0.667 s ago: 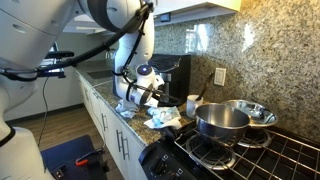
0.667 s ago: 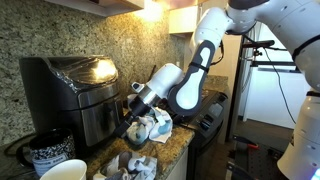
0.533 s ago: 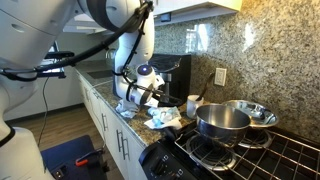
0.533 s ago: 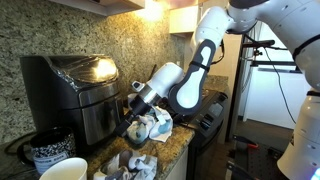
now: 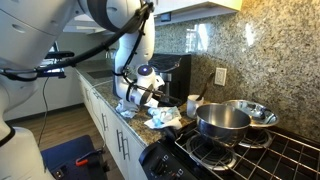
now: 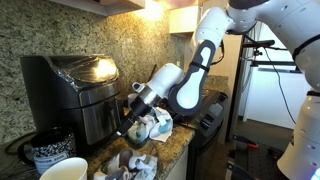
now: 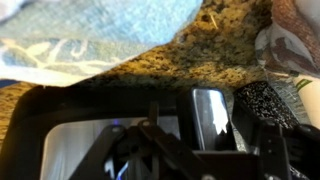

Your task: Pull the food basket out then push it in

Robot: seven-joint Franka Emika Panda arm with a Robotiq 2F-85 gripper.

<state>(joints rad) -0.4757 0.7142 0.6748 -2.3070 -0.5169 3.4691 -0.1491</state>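
Food basket [image 6: 103, 118] sits in the lower front of the black air fryer [image 6: 68, 92], which stands at the back of the tabletop [image 7: 195, 50] against the granite wall. Basket front looks flush with the fryer body, i.e. pushed in. Arm [image 6: 185, 85] reaches in low across the tabletop, with the jaws right at the basket front at about handle height. Can't tell whether they touch it: too dark and too small in both exterior views. Jaw state: open; cannot tell whether they are still moving. Wrist view only gives dark linkage across the bottom and the dark patterned mug at the right. Crumpled blue-white cloths [image 6: 152, 128] lie on the tabletop just below the jaws, near its front edge, and the wrist view has cloth along its top with bare granite under it. White cup [image 5: 192, 103] stands just beside the fryer, between it and the steel pots [image 5: 222, 120] on the stove [image 5: 255, 152]. Dark patterned mug [image 6: 48, 152] sits close to the camera in an exterior view, beside the fryer and well apart from the jaws.
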